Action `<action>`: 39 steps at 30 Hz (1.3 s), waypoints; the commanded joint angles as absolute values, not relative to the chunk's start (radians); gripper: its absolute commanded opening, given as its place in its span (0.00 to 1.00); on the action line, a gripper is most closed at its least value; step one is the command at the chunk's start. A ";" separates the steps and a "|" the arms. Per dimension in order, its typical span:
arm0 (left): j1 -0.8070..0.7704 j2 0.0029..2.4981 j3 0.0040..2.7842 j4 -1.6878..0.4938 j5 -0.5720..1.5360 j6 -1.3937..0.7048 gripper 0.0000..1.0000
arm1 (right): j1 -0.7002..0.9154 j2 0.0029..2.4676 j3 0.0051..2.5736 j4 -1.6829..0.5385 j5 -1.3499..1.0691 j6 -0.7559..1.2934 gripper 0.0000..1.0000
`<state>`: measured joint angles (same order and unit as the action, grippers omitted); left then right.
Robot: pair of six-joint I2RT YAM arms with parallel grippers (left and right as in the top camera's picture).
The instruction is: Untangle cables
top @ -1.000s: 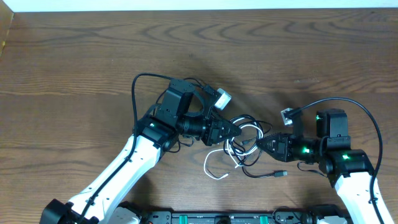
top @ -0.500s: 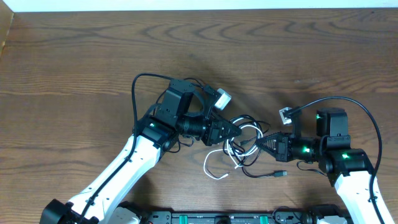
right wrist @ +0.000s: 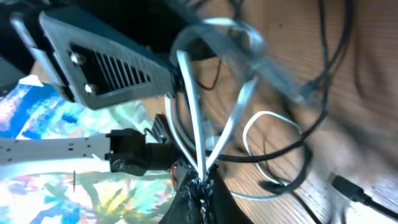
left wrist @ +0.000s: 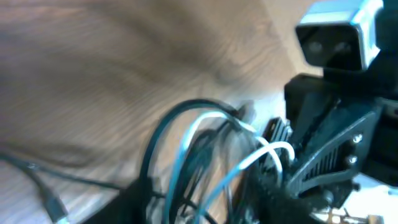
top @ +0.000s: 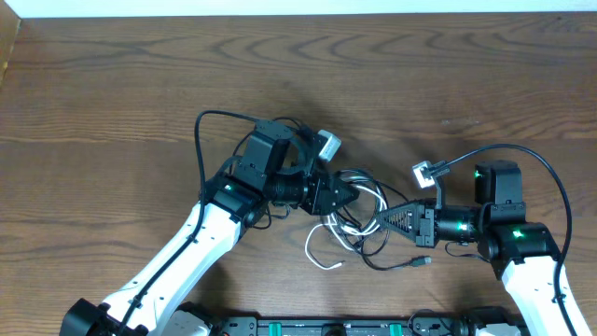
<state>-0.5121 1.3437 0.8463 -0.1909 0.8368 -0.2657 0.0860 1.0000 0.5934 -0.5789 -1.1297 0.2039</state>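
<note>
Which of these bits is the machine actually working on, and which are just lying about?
Part of the job: white cable, pinched in the right pincer; black cables tangled with it; left pincer.
Just there: wooden table; thick black wires on the arms.

Dark wood-grain table (top: 140, 84), with a tangled bunch of cables (top: 366, 191) held up above its front middle, black loops mixed with white, with a white loop (top: 315, 259) lying flat toward the front edge and a black plug (top: 422, 262) resting on the wood to its right.
</note>
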 commanded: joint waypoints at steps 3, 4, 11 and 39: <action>-0.509 1.335 0.848 -0.218 0.759 -0.263 0.78 | 0.086 0.999 0.605 -0.555 -1.181 0.182 0.01; -0.509 1.335 0.848 -0.224 0.751 -0.264 0.78 | 0.086 0.999 0.605 -0.544 -1.181 0.183 0.01; -0.509 1.335 0.848 -0.231 0.750 -0.275 0.79 | 0.086 0.999 0.605 -0.461 -1.181 0.235 0.01; -0.678 1.435 0.847 -0.139 0.462 -0.369 0.54 | 0.086 1.000 0.605 -0.411 -1.208 0.304 0.01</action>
